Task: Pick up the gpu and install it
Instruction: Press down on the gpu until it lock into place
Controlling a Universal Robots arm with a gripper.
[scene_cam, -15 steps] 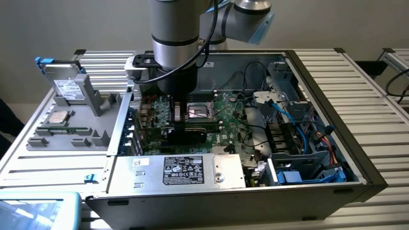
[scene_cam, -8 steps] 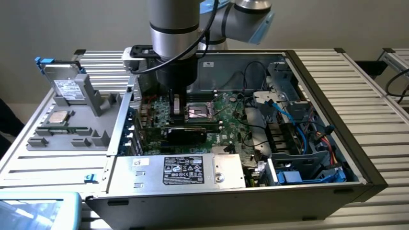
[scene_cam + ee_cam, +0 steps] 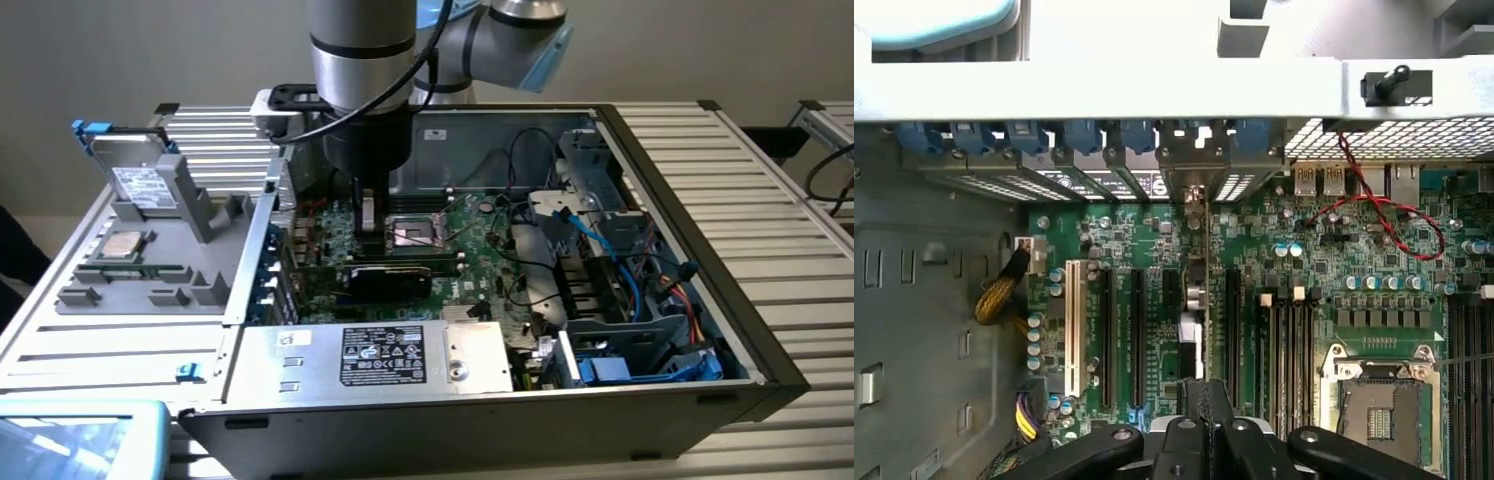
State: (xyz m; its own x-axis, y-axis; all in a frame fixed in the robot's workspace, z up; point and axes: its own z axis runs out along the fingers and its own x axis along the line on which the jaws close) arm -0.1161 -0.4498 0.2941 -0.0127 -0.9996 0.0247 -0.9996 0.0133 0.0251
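Observation:
The gpu stands on edge in an expansion slot of the motherboard inside the open computer case, with its black cooler facing the exterior camera. In the wrist view the gpu is edge-on, a thin strip running from its metal bracket at the case's rear wall to my gripper. My gripper hangs straight down over the card's middle part, just above its top edge. Contact with the card cannot be made out.
An empty CPU socket lies beside the card. Cables and drive bays fill the case toward the exterior view's right. The power supply sits at the front. A grey fixture holding a hard drive stands outside the case.

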